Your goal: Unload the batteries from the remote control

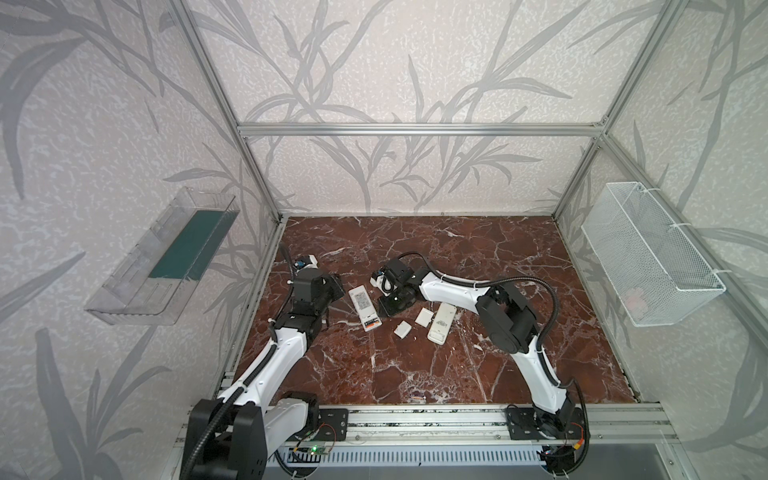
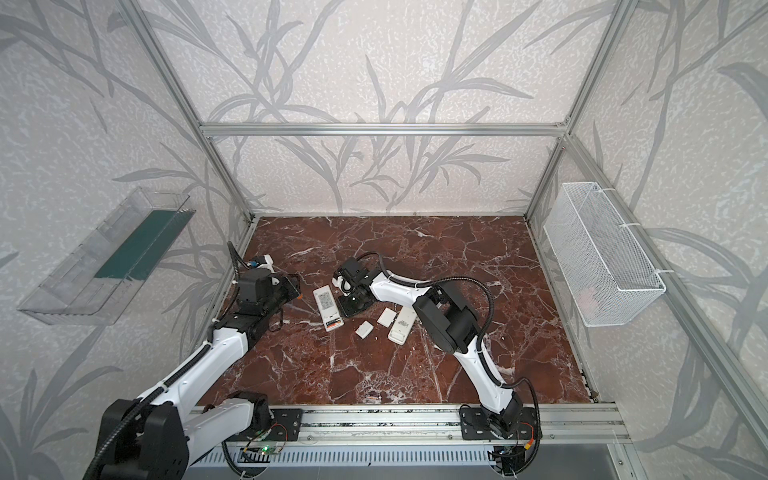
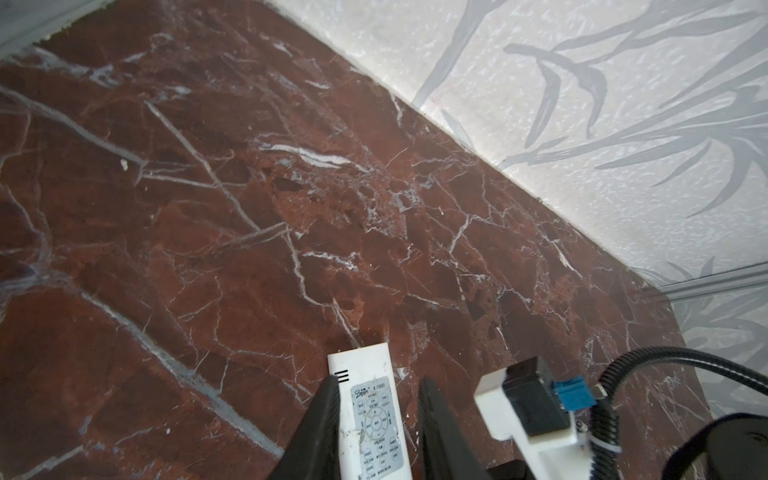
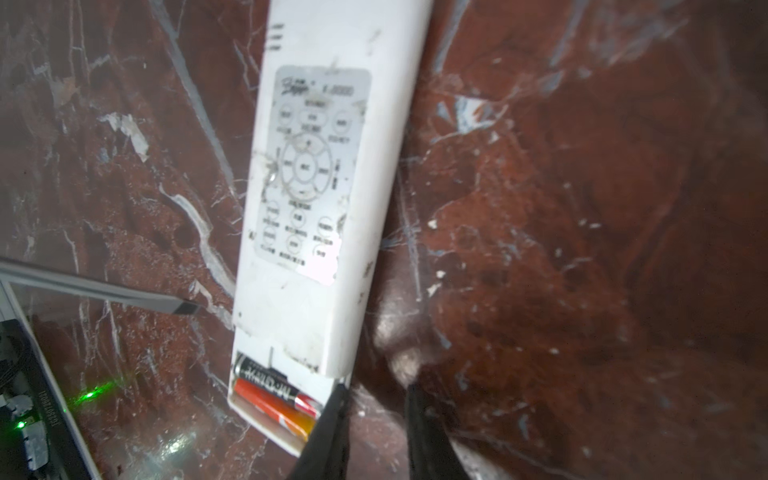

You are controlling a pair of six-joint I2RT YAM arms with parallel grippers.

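The right tool [image 4: 376,390] is seen with its jaws narrowly apart and only bare worktop [image 4: 582,208] between them; nothing is held. One finger [image 4: 328,419] is set at the corner of the open bay at the end of the remote [image 4: 316,174], touching or just over the ends of the batteries [image 4: 272,390]. Two are shown there, one black and one orange, laid side by side and seated in the bay. Their long axes appear to run across the remote's width, parallel with its end edge. From this tool they lie immediately to one side, toward the worktop's left edge.

The left tool [image 3: 378,381] is opened narrower than the remote and held well above it, toward its other end. Neither finger [image 3: 320,424] touches it, and a strip of worktop is seen beside one, so no clamp is shown.

In both top views the remote is found left of the worktop's middle, its length running from far edge to near edge, bay end nearer. The right tool is judged the nearer to the batteries; a small shift toward the left edge would be needed. Bare worktop is left toward the far and near edges. Two covers [image 1: 424,317] and a second remote [image 1: 441,322] lie close on the right.
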